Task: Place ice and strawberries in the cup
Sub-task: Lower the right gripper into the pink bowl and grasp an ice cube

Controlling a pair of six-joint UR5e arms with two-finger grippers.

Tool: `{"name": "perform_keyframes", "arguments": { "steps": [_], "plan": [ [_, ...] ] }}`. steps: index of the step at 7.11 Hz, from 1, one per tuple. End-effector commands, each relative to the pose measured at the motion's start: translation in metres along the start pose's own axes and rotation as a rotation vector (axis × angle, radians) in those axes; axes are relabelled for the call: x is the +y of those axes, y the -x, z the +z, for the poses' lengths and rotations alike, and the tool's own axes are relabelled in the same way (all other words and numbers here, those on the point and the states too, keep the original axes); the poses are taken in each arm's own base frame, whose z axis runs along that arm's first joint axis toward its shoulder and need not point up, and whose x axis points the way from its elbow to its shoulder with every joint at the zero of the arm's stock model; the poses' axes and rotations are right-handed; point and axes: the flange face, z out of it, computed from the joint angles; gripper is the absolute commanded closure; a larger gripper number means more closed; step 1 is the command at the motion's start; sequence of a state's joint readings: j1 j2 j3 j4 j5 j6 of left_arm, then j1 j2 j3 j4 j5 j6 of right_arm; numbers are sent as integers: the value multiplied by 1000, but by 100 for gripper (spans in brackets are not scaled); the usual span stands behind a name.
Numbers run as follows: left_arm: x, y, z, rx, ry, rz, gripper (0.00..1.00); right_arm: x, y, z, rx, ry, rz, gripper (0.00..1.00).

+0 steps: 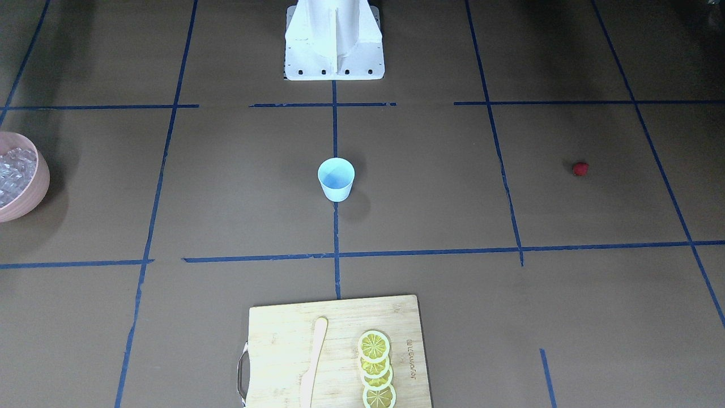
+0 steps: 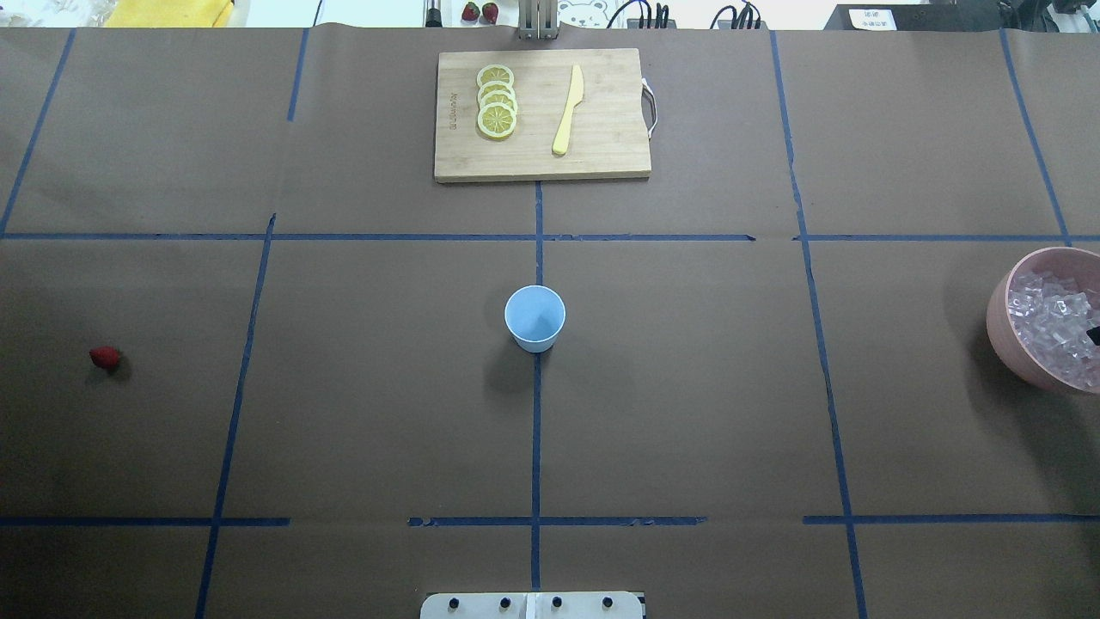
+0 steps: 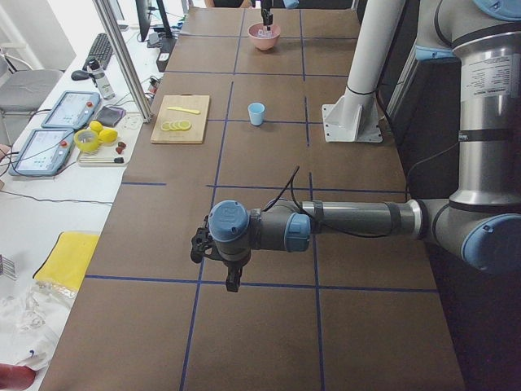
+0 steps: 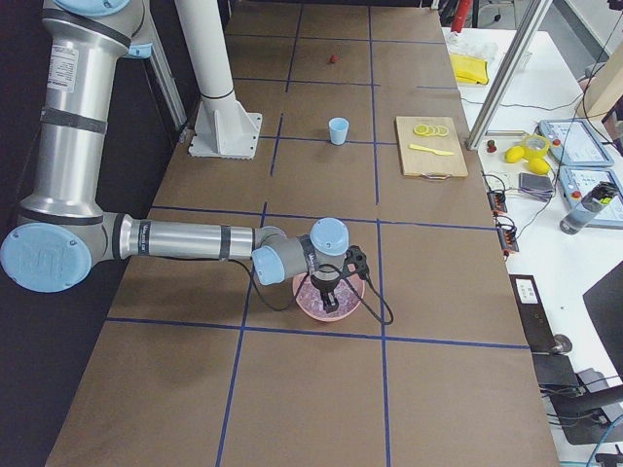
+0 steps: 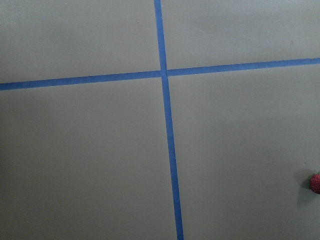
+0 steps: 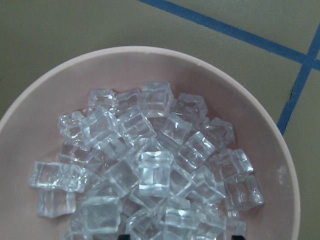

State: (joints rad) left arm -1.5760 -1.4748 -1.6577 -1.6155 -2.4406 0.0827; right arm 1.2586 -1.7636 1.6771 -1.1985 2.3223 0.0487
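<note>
1. From the front-facing view we see the cup [image 1: 336, 180] upright in the middle of the tabletop [image 1: 430, 187], on a line of blue tape [image 1: 335, 255]. The strawberry [image 1: 580, 169] lies well apart from it on the view's right. The pink bowl [image 1: 35, 195] with the ice [image 1: 12, 170] is at the left edge. A cutting board [image 1: 272, 334] near the bottom carries lemon slices [image 1: 375, 368] and a knife [image 1: 313, 362].
2. From overhead, the cup looks empty inside. The strawberry is on the robot's left side and the bowl is on its right.
3. From the exterior left view, the left pincer [image 3: 232, 283] points down over bare tabletop. We cannot tell if it is open or closed.
4. From the exterior right view, the right pincer [image 4: 329, 304] hangs over the ice in the bowl. We cannot tell its state either.
5. The left wrist view shows crossing tape lines and the strawberry at the right edge.
6. The right wrist view shows the ice cubes heaped in the bowl.
</note>
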Motion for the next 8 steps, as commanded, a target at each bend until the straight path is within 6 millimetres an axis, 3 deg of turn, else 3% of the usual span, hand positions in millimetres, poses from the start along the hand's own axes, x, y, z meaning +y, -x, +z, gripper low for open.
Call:
{"name": "perform_keyframes", "arguments": {
  "steps": [1, 2, 3, 5, 6, 8],
  "plan": [
    [0, 0, 0, 0, -1, 4, 0, -1, -1, 7, 1, 13, 0, 29],
    [-1, -1, 0, 0, -3, 6, 0, -2, -1, 8, 0, 13, -2, 32],
    [-1, -1, 0, 0, -3, 6, 0, -2, 0, 8, 0, 12, -3, 44],
    [0, 0, 0, 0, -2, 10, 0, -4, 0, 7, 0, 10, -5, 58],
    [0, 0, 0, 0, -2, 10, 0, -3, 0, 7, 0, 11, -4, 75],
    [0, 0, 0, 0, -1, 10, 0, -2, 0, 6, -5, 9, -4, 97]
  ]
}}
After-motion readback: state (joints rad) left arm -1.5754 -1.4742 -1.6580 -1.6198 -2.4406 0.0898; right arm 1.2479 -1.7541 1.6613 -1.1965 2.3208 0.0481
